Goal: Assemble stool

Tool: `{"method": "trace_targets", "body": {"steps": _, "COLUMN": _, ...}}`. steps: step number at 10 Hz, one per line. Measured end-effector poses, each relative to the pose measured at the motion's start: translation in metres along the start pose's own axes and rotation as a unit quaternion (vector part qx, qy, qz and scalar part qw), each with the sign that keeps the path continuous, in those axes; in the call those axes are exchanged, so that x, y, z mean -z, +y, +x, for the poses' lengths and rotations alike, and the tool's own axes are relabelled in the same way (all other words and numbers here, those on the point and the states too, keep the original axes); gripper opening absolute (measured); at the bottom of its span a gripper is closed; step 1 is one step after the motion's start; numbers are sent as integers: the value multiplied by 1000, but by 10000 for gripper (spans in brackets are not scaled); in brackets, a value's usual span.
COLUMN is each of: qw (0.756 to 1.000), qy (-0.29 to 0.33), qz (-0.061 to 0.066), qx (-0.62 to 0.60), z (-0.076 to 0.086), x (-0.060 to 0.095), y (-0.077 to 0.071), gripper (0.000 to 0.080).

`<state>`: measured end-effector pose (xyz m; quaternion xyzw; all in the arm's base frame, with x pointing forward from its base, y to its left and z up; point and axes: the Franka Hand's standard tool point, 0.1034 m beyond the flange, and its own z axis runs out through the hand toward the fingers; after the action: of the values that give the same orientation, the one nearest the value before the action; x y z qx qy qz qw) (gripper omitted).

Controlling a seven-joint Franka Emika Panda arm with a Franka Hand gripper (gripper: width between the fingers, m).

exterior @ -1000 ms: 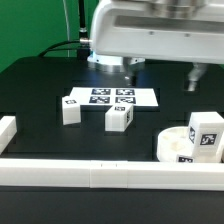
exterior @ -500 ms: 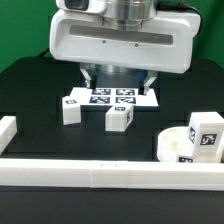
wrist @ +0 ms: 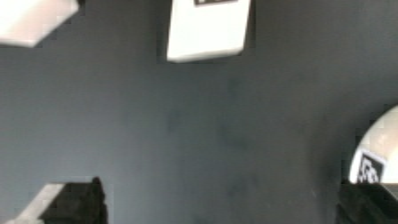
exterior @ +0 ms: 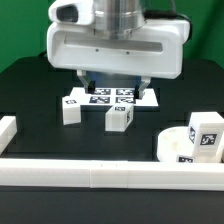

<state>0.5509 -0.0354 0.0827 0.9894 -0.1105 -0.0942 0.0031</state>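
Note:
The round white seat [exterior: 178,146] lies at the exterior view's lower right with one tagged leg [exterior: 206,133] standing on it. Two more tagged legs lie loose on the black table: one [exterior: 70,108] toward the exterior view's left, one [exterior: 119,116] in the middle. My gripper [exterior: 118,84] hangs above the table in front of these two legs, jaws wide apart and empty. In the wrist view the gripper [wrist: 217,196] shows bare table between its dark fingertips [wrist: 64,200], a leg [wrist: 208,30] ahead, and the seat's edge [wrist: 379,150] at the side.
Long white bars [exterior: 100,175] edge the table's front, and a short one [exterior: 7,131] stands at the exterior view's left. A second white piece [wrist: 32,20] shows at a corner of the wrist view. Cables hang behind the arm.
The gripper has swung from the exterior view's upper right to the middle and come a little lower, over the bare table in front of the legs. The legs and the seat have not moved.

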Motion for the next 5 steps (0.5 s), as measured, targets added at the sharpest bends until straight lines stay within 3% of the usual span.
{"method": "trace_targets", "body": {"steps": 1, "qw": 999, "qy": -15, "qz": 35, "qx": -14, "z": -6, "x": -11, "y": 3, "gripper": 649}}
{"method": "trace_targets", "body": {"steps": 2, "qw": 999, "qy": -21, "qz": 41, "qx": -29, "z": -10, "x": -17, "y": 2, "gripper": 649}}
{"method": "trace_targets", "body": {"steps": 3, "qw": 999, "qy": -23, "qz": 39, "qx": -30, "z": -11, "x": -19, "y": -5, "gripper": 649}}
{"method": "trace_targets", "body": {"steps": 5, "qw": 999, "qy": -22, "qz": 39, "qx": -28, "z": -10, "x": -18, "y": -4, "gripper": 649}}
